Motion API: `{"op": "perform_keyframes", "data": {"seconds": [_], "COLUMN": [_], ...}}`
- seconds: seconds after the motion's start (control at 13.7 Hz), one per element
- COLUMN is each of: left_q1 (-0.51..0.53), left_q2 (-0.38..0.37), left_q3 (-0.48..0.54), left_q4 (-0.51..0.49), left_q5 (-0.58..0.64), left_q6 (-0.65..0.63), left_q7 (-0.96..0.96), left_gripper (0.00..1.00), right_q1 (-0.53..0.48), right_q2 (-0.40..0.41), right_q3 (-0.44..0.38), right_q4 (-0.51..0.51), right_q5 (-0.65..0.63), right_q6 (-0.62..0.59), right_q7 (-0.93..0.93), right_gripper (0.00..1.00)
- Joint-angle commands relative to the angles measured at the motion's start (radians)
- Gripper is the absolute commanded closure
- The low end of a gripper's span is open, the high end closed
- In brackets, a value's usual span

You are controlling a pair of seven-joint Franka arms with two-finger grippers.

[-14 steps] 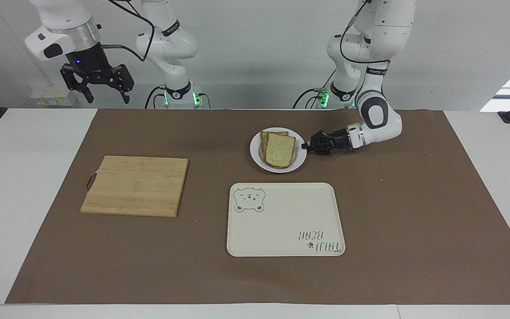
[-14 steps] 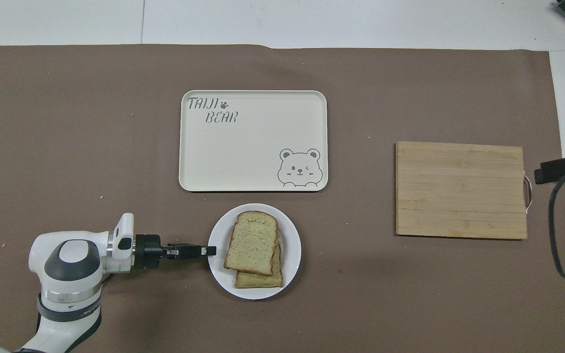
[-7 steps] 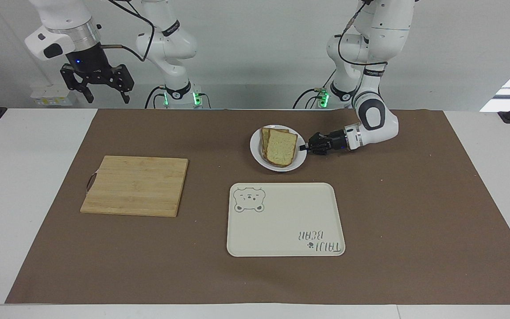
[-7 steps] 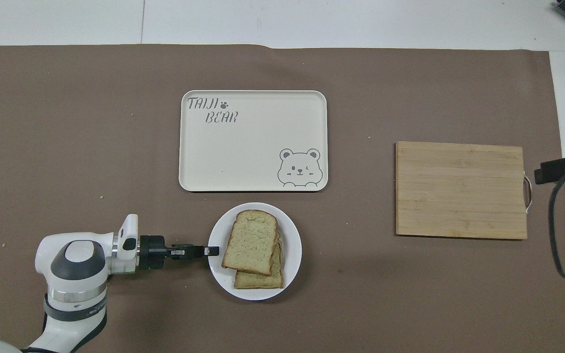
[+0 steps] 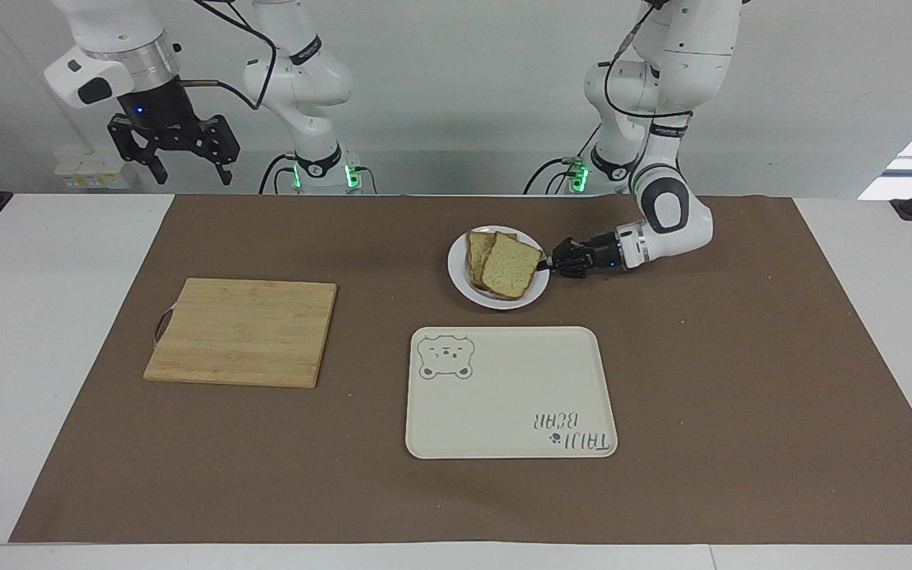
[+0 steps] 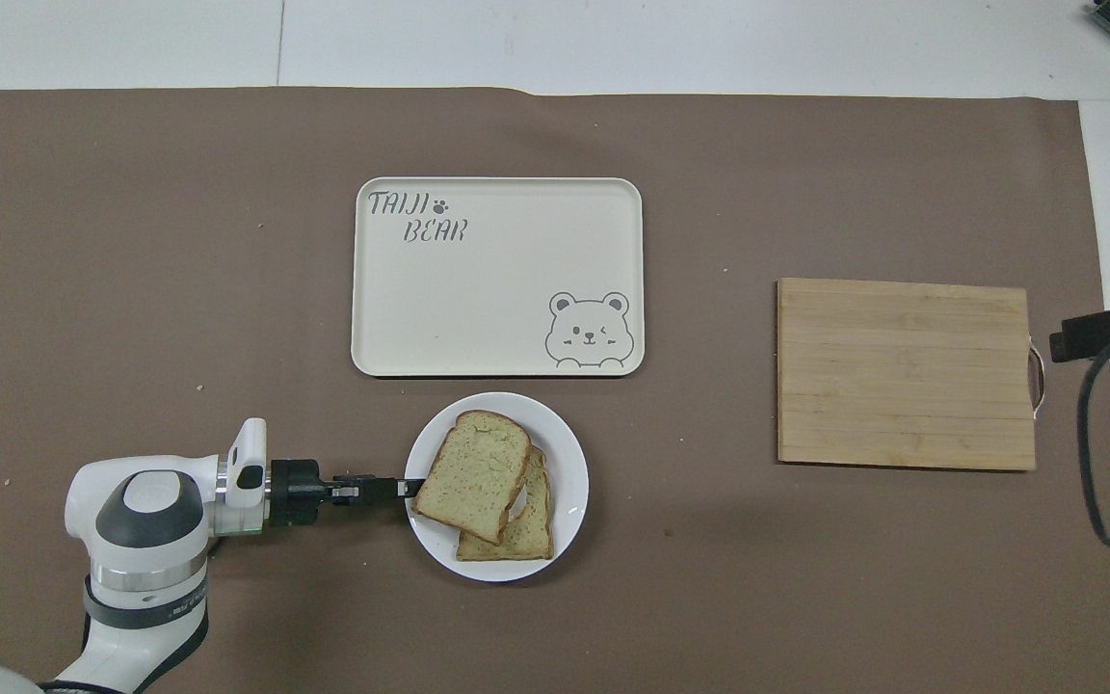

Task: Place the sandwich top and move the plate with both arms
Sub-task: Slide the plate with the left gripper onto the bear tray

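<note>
**Brown table mat: plate gripped at its rim**

Brown mat carries the plate [image 5: 533,294] with the sandwich top [image 5: 511,265] askew on a lower slice. Left gripper [image 5: 549,266] is pinched closed on the plate's rim. Right gripper [image 5: 184,164] waits spread wide above the table's edge. Next, I think, a level carry to the tray [image 5: 503,396].

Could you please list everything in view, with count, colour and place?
Plate: one, white, nearer the robots than the tray.
Bread slices: two, pale with brown crust, stacked askew on the plate.
Tray: one, cream, bear drawing, mid-table.
Cutting board: one, wooden, toward the right arm's end.
Mat: one, brown, covering the table.
Left gripper: black, shut on the plate's rim.
Right gripper: black, open, waiting raised off the mat.
</note>
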Motion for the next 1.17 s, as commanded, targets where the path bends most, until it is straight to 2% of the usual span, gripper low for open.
{"op": "perform_keyframes", "data": {"seconds": [0.0,0.29,0.44,0.66,0.95,1.09], "left_q1": [0.059,0.097,0.097,0.094,0.091,0.100], "left_q2": [0.031,0.079,0.134,0.230,0.352,0.393], "left_q3": [0.011,0.011,0.011,-0.001,-0.013,-0.056], "left_q4": [0.075,0.207,0.315,0.494,0.677,0.741], "left_q5": [-0.009,0.025,0.050,0.164,0.152,0.155], "left_q6": [-0.106,-0.131,-0.123,-0.071,-0.036,0.018], "left_q7": [0.016,-0.023,-0.093,-0.278,-0.371,-0.437], "left_gripper": [1.00,1.00,1.00,1.00,1.00,1.00], "right_q1": [-0.002,-0.002,-0.002,-0.002,-0.002,-0.002], "right_q2": [-0.009,-0.009,-0.011,-0.009,-0.011,-0.009], "right_q3": [0.000,0.000,0.000,0.000,0.000,0.000], "right_q4": [-0.007,-0.007,-0.007,-0.007,-0.007,-0.007], "right_q5": [-0.008,-0.008,-0.008,-0.008,-0.008,-0.008], "right_q6": [-0.009,-0.009,-0.009,-0.009,-0.009,-0.009], "right_q7": [-0.020,-0.020,-0.020,-0.020,-0.020,-0.020], "right_gripper": [0.00,0.00,0.00,0.00,0.00,0.00]}}
